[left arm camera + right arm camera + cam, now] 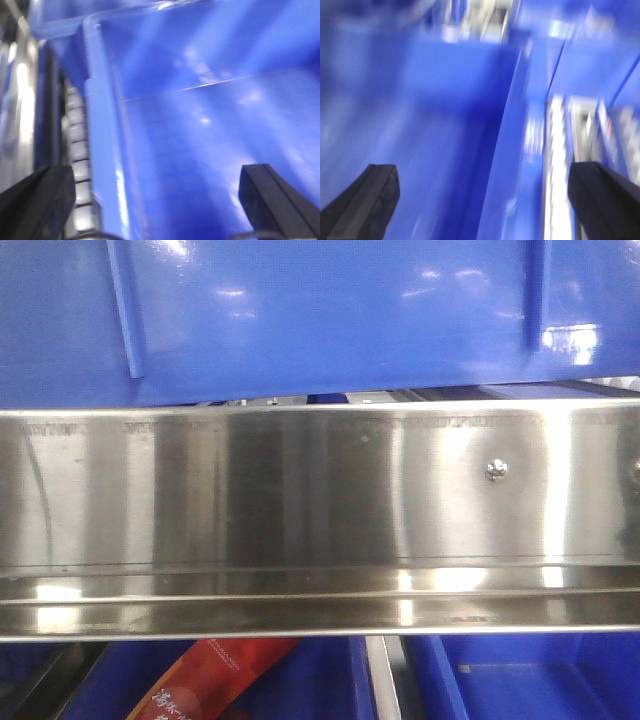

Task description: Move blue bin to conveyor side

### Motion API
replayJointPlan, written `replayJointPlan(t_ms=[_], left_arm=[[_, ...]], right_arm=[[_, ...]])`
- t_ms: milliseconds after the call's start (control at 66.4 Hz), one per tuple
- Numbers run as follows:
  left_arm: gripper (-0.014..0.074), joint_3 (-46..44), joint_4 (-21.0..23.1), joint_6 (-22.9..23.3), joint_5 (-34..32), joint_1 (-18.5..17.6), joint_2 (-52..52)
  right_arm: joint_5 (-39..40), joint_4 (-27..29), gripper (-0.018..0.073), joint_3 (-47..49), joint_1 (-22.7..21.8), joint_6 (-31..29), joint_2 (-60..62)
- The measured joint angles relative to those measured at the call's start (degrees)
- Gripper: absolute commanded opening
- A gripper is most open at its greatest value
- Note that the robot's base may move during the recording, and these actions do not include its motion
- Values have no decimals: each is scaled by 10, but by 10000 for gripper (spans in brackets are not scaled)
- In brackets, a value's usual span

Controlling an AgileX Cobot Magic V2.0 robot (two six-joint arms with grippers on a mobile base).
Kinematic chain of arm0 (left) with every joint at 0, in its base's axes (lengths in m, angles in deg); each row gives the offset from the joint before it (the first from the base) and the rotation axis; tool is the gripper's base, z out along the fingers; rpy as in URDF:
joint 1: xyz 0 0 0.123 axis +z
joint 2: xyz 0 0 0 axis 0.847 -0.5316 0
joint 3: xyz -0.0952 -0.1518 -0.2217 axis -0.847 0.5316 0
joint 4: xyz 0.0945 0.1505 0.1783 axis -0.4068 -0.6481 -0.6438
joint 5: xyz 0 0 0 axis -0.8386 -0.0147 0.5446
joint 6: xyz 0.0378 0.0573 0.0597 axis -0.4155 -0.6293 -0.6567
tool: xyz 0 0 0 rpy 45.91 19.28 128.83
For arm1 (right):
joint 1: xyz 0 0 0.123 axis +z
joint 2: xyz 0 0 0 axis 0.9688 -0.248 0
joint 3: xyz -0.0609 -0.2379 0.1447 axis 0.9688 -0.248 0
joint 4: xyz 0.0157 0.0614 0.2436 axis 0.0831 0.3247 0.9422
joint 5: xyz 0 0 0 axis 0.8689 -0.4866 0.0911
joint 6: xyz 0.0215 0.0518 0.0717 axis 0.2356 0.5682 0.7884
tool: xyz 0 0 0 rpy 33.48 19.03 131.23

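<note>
The blue bin (330,320) fills the top of the front view as a glossy ribbed wall above a steel rail. My left gripper (152,175) is open wide and straddles the bin's left wall (102,150), with one black finger (35,197) outside it and the other finger (272,200) inside the bin. My right gripper (484,170) is open too and straddles the opposite wall (507,150); that view is blurred. Neither pair of fingers touches the plastic. The conveyor is in view.
A polished steel rail (320,510) with a screw (497,470) spans the front view below the bin. Under it sit other blue crates (530,680), one holding a red packet (215,680). A row of pale rollers (80,150) runs outside the bin's left wall.
</note>
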State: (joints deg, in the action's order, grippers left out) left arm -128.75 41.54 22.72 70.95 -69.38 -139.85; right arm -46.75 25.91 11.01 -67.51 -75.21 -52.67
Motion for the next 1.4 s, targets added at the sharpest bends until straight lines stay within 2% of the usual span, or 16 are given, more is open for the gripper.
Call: replayJointPlan(t_ms=[105, 286, 422, 587, 964, 1144, 1400], left_arm=[[563, -27, -4, 6, 8, 7, -33], [563, -54, 16, 11, 8, 42, -73], [563, -56, 13, 11, 8, 59, -88], [563, -56, 8, 11, 8, 61, -110], [563, -56, 7, 11, 9, 61, -150], [563, -56, 7, 11, 9, 61, -152], [560, -56, 5, 11, 9, 61, -152]], right_arm=[[-42, 0, 571, 40, 0, 4, -34], [-50, -1, 571, 103, 0, 27, -81], [-51, -17, 571, 123, 0, 32, -95], [-51, -36, 571, 126, 0, 38, -117], [-51, -38, 571, 126, 6, 42, -161], [-51, -58, 571, 108, 27, 43, -158], [-52, -65, 571, 61, 28, 43, -123]])
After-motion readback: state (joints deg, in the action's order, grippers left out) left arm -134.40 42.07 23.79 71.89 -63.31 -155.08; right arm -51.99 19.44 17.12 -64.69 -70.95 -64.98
